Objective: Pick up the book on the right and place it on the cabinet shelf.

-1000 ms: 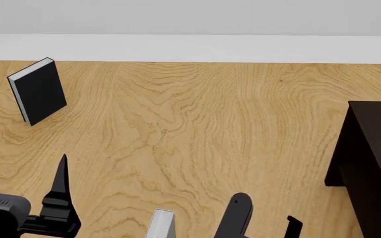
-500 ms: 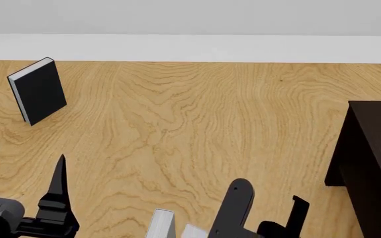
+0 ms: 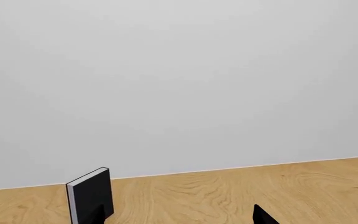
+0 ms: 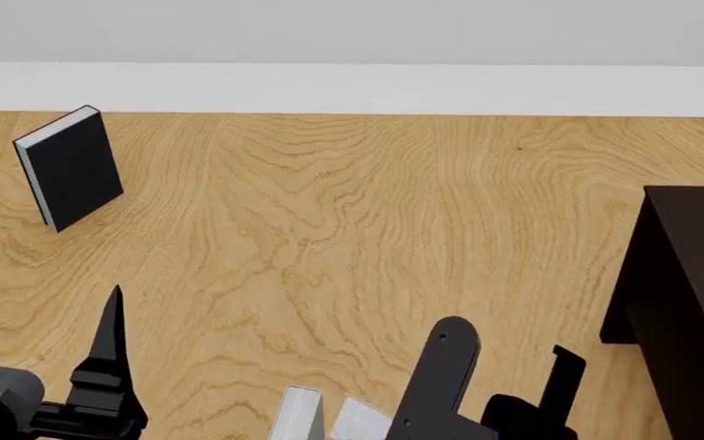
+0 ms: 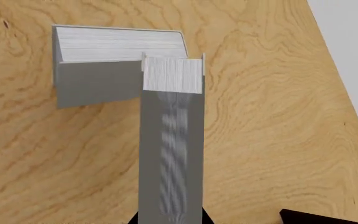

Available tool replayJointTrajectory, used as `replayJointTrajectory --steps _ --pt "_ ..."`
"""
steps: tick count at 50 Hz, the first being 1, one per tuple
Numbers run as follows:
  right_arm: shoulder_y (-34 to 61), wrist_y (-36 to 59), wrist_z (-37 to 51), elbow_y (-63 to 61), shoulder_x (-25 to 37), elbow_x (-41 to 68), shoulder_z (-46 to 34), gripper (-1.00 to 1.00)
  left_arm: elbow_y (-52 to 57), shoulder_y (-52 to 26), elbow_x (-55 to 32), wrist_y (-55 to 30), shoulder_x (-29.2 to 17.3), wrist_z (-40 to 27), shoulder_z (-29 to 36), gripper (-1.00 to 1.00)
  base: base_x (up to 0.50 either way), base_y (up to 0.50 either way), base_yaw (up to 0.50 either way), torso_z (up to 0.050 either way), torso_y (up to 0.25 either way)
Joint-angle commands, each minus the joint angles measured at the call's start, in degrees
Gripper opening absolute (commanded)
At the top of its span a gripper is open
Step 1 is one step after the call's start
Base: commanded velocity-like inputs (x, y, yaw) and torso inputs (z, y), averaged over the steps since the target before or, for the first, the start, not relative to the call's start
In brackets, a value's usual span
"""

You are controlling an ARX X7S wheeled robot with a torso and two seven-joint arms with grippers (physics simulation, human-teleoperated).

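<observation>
**Grey book in the right end effector, mostly out of sight**

From the head view only a corner of the book (image 4: 358,423) showed, cut off at the frame's lower edge beside another pale book (image 4: 297,414). The right end effector (image 4: 505,385) was clamped on it; the left end effector (image 4: 40,321) stood spread, holding nothing. The cabinet shelf (image 4: 688,284) was cropped at right. A black book (image 4: 71,168) stood on the wood-grain bench (image 4: 365,229) before a plain white wall (image 4: 352,32).

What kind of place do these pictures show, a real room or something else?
Probably a simulated tabletop test scene, not a real room: a bare wood-grain surface against a blank pale wall, with only a black book standing upright, grey books and a dark cabinet, all evenly rendered.
</observation>
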Motion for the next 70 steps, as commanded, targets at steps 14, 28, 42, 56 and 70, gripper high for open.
replayJointTrajectory --steps 14,28,42,56,70 --pt "-9.0 15.3 -32.4 -7.7 -8.8 -50.6 10.7 -1.0 3.0 3.0 14.6 -3.3 13.2 16.6 -8.4 1.0 0.0 0.0 0.0 0.0 0.0" --pt "-7.6 15.6 -54.1 -1.3 -15.1 -89.0 -2.6 -1.0 3.8 3.6 13.4 -2.6 12.4 15.5 -8.3 1.0 0.0 0.0 0.0 0.0 0.001" --pt "-5.5 15.5 -52.8 15.9 -24.2 -101.2 -11.6 -1.0 5.0 4.3 11.9 -2.0 11.7 14.5 -8.2 1.0 0.0 0.0 0.0 0.0 0.001" --pt "-9.4 14.2 -50.6 25.8 -31.0 -107.7 -12.3 -1.0 5.7 5.3 10.3 -1.0 10.9 13.7 -8.4 1.0 0.0 0.0 0.0 0.0 0.001" --pt "-13.9 13.7 -46.2 34.5 -35.4 -111.2 -10.4 -1.0 6.3 5.9 8.8 -0.6 10.2 13.0 -9.0 1.0 0.0 0.0 0.0 0.0 0.002"
